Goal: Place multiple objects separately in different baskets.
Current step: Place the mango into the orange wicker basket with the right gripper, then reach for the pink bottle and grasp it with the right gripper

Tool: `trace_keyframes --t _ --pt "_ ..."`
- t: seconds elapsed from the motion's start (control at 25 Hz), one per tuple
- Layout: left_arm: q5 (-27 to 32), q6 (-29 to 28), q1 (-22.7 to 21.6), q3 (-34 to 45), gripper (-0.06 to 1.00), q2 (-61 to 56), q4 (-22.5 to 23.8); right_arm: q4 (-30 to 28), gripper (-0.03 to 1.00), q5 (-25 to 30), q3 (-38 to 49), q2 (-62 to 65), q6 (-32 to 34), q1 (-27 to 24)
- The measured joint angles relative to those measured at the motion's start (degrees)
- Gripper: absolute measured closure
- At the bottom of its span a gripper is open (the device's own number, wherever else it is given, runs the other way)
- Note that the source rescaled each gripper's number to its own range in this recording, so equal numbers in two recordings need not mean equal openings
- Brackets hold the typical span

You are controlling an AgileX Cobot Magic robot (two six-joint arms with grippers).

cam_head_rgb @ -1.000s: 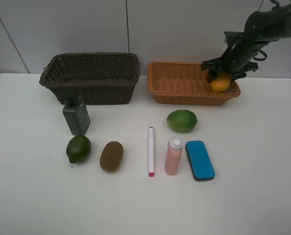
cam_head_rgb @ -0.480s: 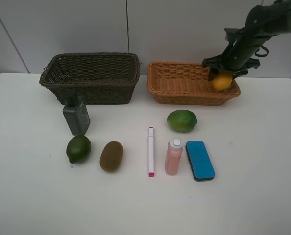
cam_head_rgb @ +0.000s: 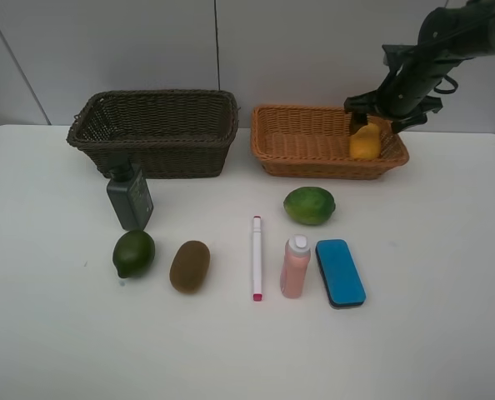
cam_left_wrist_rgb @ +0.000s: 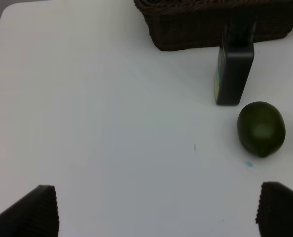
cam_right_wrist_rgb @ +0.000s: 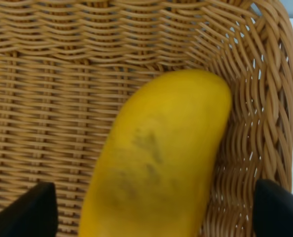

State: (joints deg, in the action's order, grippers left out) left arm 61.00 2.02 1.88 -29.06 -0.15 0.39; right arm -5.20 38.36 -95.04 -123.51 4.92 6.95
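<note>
White tabletop [cam_head_rgb: 447, 333] runs under both baskets, and my concern sits at its far right. The orange mango [cam_right_wrist_rgb: 156, 163] lies in the end of the light tan basket [cam_head_rgb: 306, 162], close against the end wall and straight below my right gripper [cam_head_rgb: 377, 122]. Those jaws are spread wide, one fingertip out on each side of the fruit with wicker showing between, so nothing is pinched. The mango's long axis slants across the line between the tips. I judge this one delivered, so the next pick turns on nearness. The lighter green fruit [cam_head_rgb: 309, 205] rests on the table just in front of the tan basket, off to the left of my right jaws, its longer side running across the table. My left gripper [cam_left_wrist_rgb: 156, 212] hangs spread and empty over bare table. The darker green fruit [cam_left_wrist_rgb: 261, 128] and dark green bottle [cam_left_wrist_rgb: 234, 74] lie close ahead of it, by the dark brown basket [cam_left_wrist_rgb: 210, 29].
</note>
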Motion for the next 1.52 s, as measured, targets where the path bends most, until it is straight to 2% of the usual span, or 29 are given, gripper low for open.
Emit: trace_keyframes --t 0.24,0.48,1.0,1.28,1.52 --pt "0.0 0.0 0.0 0.0 -0.06 0.0 0.0 0.0 -0.03 0.32 0.0 0.14 0.0 0.0" --pt "0.0 0.0 0.0 0.0 -0.06 0.0 0.0 0.0 -0.03 6.72 0.0 5.2 0.0 0.0" --pt "0.0 0.0 0.0 0.0 -0.06 0.0 0.0 2.2 -0.03 30.33 0.0 18.46 0.0 3.75" --pt "0.0 0.0 0.0 0.0 -0.06 0.0 0.0 4.43 -0.03 31.16 2.92 23.27 4.31 7.74" --pt "0.0 0.0 0.0 0.0 -0.06 0.0 0.0 6.03 -0.03 29.51 15.41 28.79 7.13 8.43"
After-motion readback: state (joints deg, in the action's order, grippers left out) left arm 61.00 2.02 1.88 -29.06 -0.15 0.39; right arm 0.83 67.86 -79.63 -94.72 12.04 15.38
